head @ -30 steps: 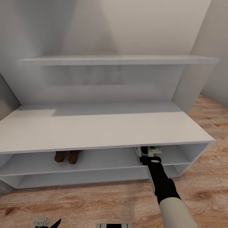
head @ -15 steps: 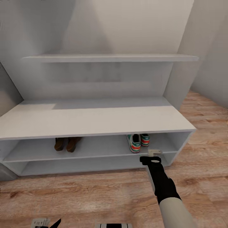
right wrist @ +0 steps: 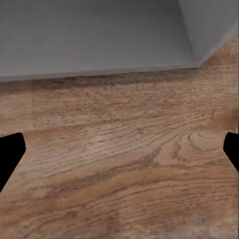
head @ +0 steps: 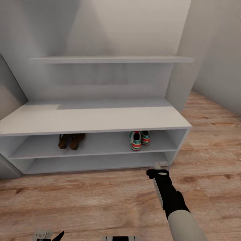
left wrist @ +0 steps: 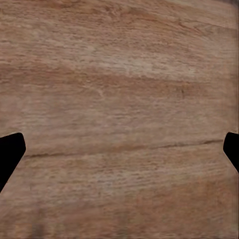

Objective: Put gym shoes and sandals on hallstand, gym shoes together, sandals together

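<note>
Both pairs shelved on the hallstand (head: 100, 118).
Sandals (head: 71, 140) together near the upper shelf's left end, gym shoes (head: 139, 139) together near its right; right gripper (right wrist: 119, 149) jaws wide, empty; left gripper (left wrist: 119, 149) apparently likewise.

Hallstand (head: 100, 118): pale grey-white, low, on wood-plank corridor floor (head: 100, 204). Upper shelf slot holds brown sandals (head: 71, 141) side by side at left; white-green gym shoes (head: 139, 139) side by side at right.

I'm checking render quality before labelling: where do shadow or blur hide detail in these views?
Head view: the sandals sit dark under the hallstand top, straps unreadable; the gym shoes stay legible. Right wrist view: the hallstand's base is flat grey and soft-edged. Left wrist view: the floor grain is slightly smeared.
</note>
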Tool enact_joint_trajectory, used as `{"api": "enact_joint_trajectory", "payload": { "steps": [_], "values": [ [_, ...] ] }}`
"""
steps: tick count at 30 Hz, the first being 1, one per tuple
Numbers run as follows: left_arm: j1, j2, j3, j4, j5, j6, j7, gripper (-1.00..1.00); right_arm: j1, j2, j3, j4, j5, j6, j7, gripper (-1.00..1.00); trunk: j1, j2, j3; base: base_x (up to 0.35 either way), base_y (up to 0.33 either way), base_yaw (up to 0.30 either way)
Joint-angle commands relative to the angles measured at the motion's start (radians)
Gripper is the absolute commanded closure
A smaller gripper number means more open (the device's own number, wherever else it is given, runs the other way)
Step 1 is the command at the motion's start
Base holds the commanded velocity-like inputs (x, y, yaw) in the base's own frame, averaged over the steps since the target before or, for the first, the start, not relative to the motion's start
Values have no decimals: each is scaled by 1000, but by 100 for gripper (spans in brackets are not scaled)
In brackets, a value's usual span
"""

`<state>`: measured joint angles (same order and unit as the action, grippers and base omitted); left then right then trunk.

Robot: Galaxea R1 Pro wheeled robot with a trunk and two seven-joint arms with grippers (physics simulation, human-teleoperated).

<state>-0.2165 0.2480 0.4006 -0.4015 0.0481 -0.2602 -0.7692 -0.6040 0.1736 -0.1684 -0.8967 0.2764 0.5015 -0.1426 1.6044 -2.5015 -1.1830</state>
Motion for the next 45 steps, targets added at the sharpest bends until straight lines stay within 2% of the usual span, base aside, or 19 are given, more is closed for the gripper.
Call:
{"api": "enact_joint_trajectory", "payload": {
  "steps": [1, 5, 9, 10, 12, 13, 14, 17, 18, 22, 23, 27, 30, 39, 41, 42, 45],
  "values": [
    [-1, 0, 4, 1, 3, -1, -6, -100, 0, 1, -2, 16, 6, 1, 1, -100, -1, 0, -1, -313, -18, 0],
    [-1, -1, 4, 1, 3, -1, -3, -100, 1, 1, -3, 120, 8, -58, 2, -100, -1, 0, -1, -314, -9, 0],
    [-1, -1, 4, 1, 4, -1, -2, -100, 1, 1, -3, 220, 10, -166, 3, -100, -1, 0, -1, -315, -3, 0],
    [-1, -1, 4, 1, 5, -1, -1, -100, 2, 1, -3, 331, 11, -298, 4, -100, -1, 0, -1, -308, -1, 0],
    [-1, -1, 5, 1, 6, -1, -1, -100, 3, 1, -3, 390, 12, -363, 5, -100, -1, 0, -1, -283, -1, 0],
    [-1, -1, 5, 1, 6, -1, -1, -100, 4, -2, -3, 452, 12, -425, 5, -100, -1, 0, -1, -196, 0, 0],
    [-1, -1, 5, 1, 7, -1, -1, -100, 4, -15, -3, 513, 13, -482, 5, -100, -1, 0, -1, -126, 0, 0],
    [-1, 0, 5, 1, 7, -1, -1, -100, 5, -36, -2, 594, 13, -558, 5, -100, -1, 0, -1, -82, 0, 0],
    [0, 2, 5, 1, 7, -2, -1, -100, 5, -66, -2, 679, 13, -647, 5, -100, -1, 0, -1, -26, 0, 0],
    [0, 5, 6, 2, 7, -1, -1, -100, 5, -95, -2, 732, 14, -715, 6, -100, -1, 0, -1, -16, 0, 0],
    [0, 7, 6, 2, 8, -1, -1, -100, 6, -118, -2, 754, 13, -747, 6, -100, -1, 0, -1, -6, 0, 0],
    [0, 8, 6, 1, 8, -1, -1, -100, 13, -159, -2, 771, 9, -772, 5, -100, -1, 0, -1, -3, 0, 0],
    [0, 8, 6, 2, 7, -1, -1, -100, 22, -175, -2, 774, 8, -780, 4, -100, -1, 0, -1, -1, 0, 0],
    [0, 8, 6, 1, 9, -2, -1, -100, 60, -190, -3, 777, 7, -806, 2, -100, -1, 0, -1, 0, 0, 0],
    [0, 8, 6, 1, 9, -2, -1, -100, 67, -191, -3, 777, 8, -834, 2, -100, -1, 0, 3, 0, 0, 0],
    [0, 8, 6, 1, 9, -2, -1, -100, 73, -192, -2, 778, 9, -873, 1, -100, -2, 0, 7, 0, 0, 0],
    [1, 8, 6, 1, 9, -1, 0, -100, 84, -192, -2, 778, 9, -902, -1, -100, -3, 1, 19, 0, 0, 0]
  ]
}}
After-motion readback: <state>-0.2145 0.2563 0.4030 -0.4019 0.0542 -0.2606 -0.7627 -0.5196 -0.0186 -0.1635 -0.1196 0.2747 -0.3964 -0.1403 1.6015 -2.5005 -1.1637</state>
